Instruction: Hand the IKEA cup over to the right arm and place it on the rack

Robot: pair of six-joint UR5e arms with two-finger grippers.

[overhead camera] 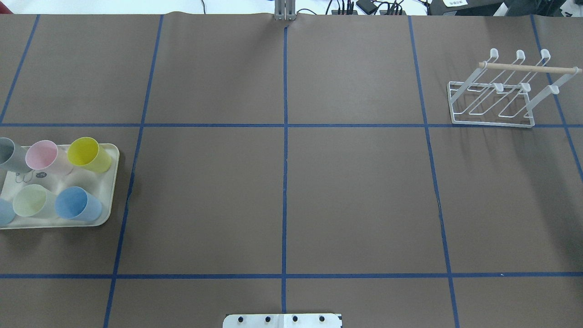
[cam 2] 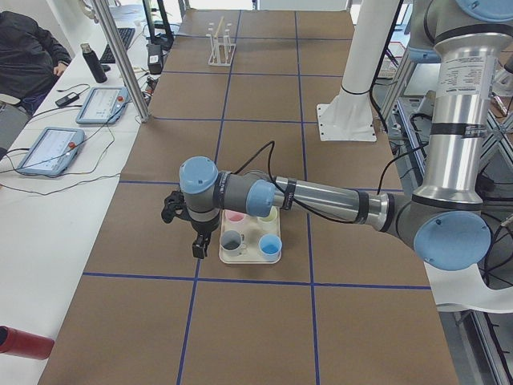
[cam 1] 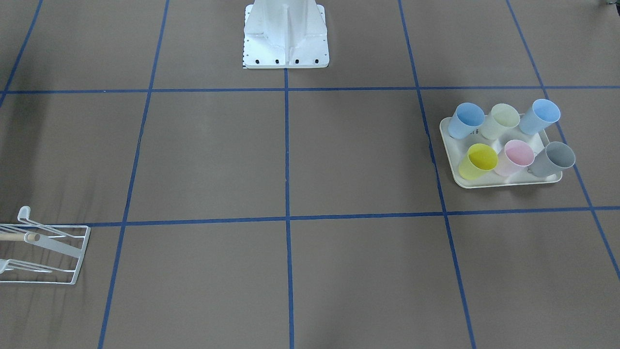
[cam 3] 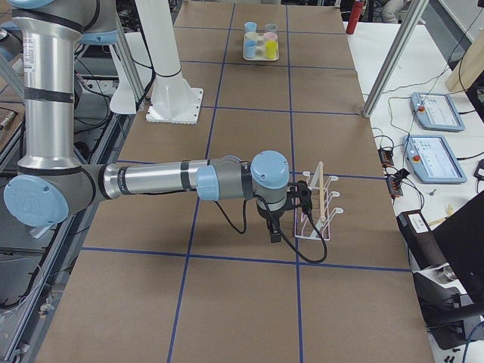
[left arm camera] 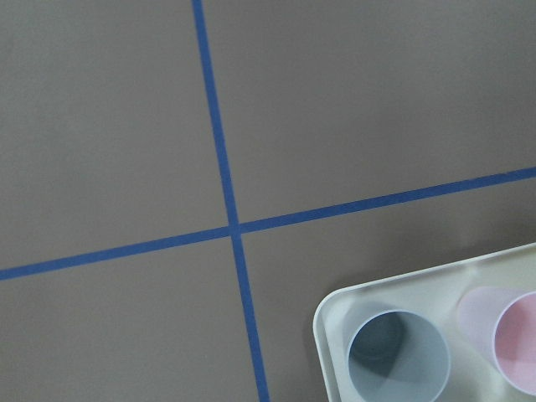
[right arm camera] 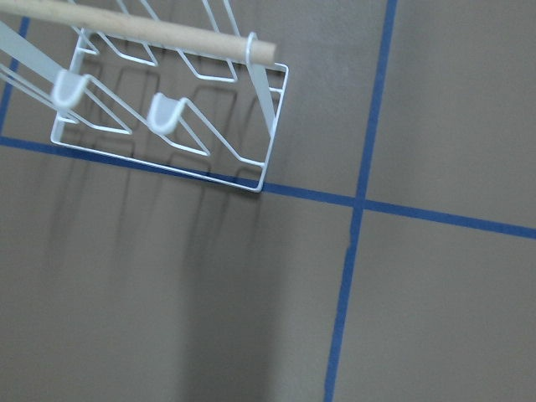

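Plastic cups, six, sit mouths-up on the tray at the desk's left edge; rack near its far right corner. Nearer by far: left claw, hanging just past the tray's far rim, grey cup closest, so prob. a short shift back toward the robot, then down. By the rack hangs right claw, well apart from the cups. Can't tell if either claw's spread or pressed together

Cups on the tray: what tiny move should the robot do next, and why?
Probably slide the left pincer over the grey cup and lower it. The rack holds no cup yet. The pincer hangs beside the tray, and the left wrist view shows the grey cup off at its lower edge, not centred.
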